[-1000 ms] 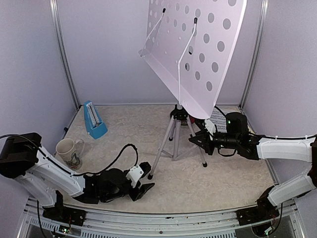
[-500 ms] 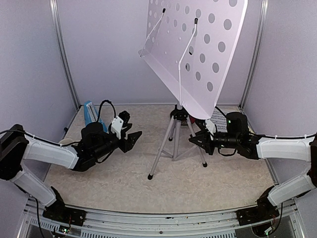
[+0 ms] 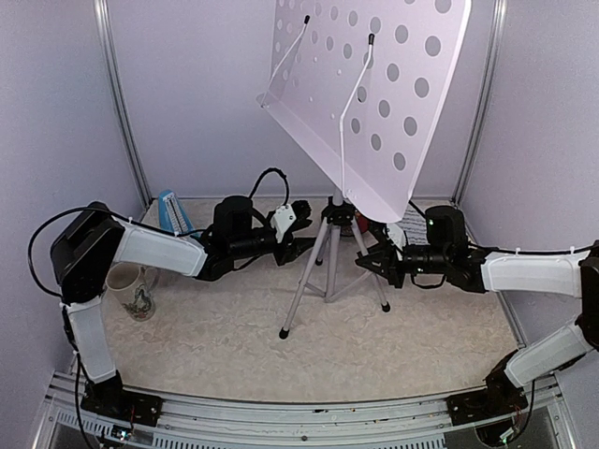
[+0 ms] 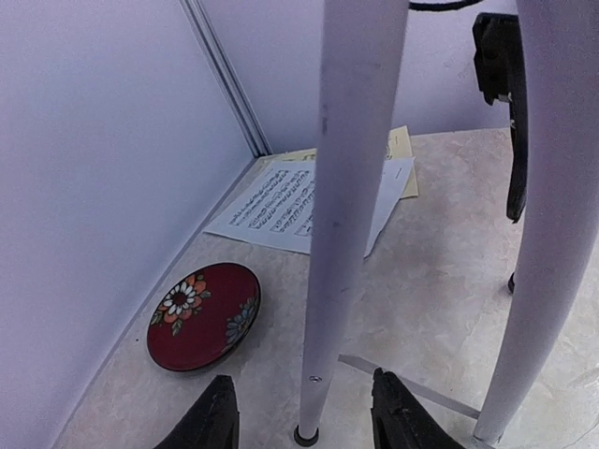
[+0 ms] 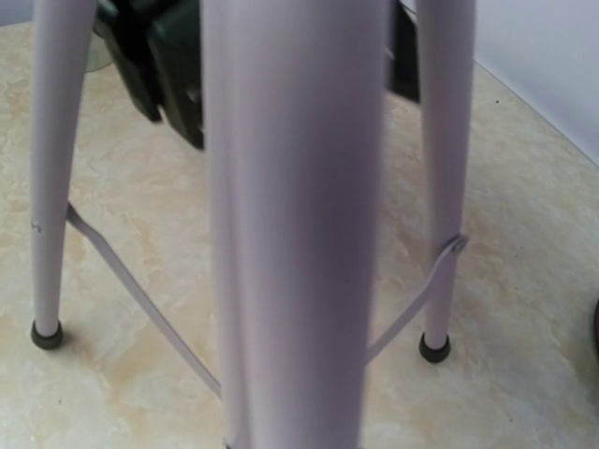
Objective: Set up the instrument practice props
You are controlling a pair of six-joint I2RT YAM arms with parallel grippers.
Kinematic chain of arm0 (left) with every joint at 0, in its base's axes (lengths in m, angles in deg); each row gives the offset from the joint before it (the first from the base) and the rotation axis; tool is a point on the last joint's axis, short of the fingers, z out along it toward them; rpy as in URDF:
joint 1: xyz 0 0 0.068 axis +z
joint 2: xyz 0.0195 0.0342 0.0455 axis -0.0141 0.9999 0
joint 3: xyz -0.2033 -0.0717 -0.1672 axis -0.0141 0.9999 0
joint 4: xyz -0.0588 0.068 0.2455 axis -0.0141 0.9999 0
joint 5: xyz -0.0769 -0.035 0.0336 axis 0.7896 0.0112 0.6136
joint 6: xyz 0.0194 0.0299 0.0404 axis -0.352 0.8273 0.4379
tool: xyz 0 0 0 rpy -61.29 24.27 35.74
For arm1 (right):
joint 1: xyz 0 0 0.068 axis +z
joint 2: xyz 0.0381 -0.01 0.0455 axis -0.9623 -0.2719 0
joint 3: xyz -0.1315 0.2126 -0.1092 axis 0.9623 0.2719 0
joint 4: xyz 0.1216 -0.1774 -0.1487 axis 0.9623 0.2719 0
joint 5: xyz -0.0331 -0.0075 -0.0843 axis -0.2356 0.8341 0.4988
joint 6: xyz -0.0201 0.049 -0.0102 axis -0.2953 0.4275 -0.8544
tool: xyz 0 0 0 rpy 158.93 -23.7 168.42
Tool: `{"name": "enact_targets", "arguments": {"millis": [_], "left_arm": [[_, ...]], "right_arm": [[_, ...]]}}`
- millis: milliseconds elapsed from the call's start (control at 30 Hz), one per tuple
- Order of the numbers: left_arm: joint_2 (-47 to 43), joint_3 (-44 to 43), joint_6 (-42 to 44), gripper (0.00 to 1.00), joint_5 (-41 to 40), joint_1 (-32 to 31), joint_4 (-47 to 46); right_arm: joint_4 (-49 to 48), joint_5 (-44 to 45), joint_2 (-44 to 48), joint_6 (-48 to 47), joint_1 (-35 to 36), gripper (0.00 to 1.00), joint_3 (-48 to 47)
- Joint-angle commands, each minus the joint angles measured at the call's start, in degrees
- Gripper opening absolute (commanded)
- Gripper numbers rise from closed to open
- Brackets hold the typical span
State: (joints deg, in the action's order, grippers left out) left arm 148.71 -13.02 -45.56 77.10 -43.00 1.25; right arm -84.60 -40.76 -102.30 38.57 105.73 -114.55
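Note:
The white perforated music stand (image 3: 393, 94) rises on its silver tripod (image 3: 304, 281) mid-table. My left gripper (image 3: 304, 247) is open, and one tripod leg (image 4: 346, 215) stands between its fingers (image 4: 211, 416) with a gap on each side. My right gripper (image 3: 372, 263) is clamped on the right-hand leg (image 5: 290, 234), which fills its wrist view and hides the fingers. A white music sheet (image 4: 290, 201) lies on a yellow one (image 4: 402, 145) in the back right corner. The blue metronome (image 3: 173, 213) stands at the back left.
A red flowered plate (image 4: 201, 313) lies by the back wall near the sheets. A white patterned mug (image 3: 131, 285) sits at the left, under my left arm. The enclosure walls close in the back and both sides.
My left arm swung from the front of the table up and back to the tripod's left leg. The stand's desk shifted slightly. My right arm stayed in place.

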Motion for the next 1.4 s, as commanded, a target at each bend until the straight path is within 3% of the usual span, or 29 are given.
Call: {"name": "enact_targets", "arguments": {"millis": [0, 233, 533, 867, 1133, 1367], "left_arm": [[3.8, -2.9, 4.0, 0.47, 2.0, -0.6, 2.3], [8.8, -8.6, 4.0, 0.39, -2.5, -1.7, 0.5], [9.2, -11.8, 2.7, 0.33, -1.5, -2.8, -0.5], [5.2, -8.7, 3.6, 0.00, -4.5, -0.1, 0.2], [-0.5, -3.1, 8.5, 0.00, -12.7, 3.4, 1.4], [1.7, -6.1, 8.1, 0.00, -13.9, 8.4, 2.1]], "right_arm": [[0.5, -0.6, -0.9, -5.0, -0.5, 0.00, -2.6], [2.1, -1.1, -1.4, -5.2, -0.7, 0.00, -3.6], [2.2, -1.7, -1.6, -4.8, -0.9, 0.00, -3.8], [3.7, -2.5, -0.1, -4.1, -2.2, 0.00, -3.6], [5.0, -6.4, 0.1, -3.7, -6.7, 0.00, -5.0], [9.8, -6.5, -7.4, -7.0, -7.3, 0.00, -14.2]]}}
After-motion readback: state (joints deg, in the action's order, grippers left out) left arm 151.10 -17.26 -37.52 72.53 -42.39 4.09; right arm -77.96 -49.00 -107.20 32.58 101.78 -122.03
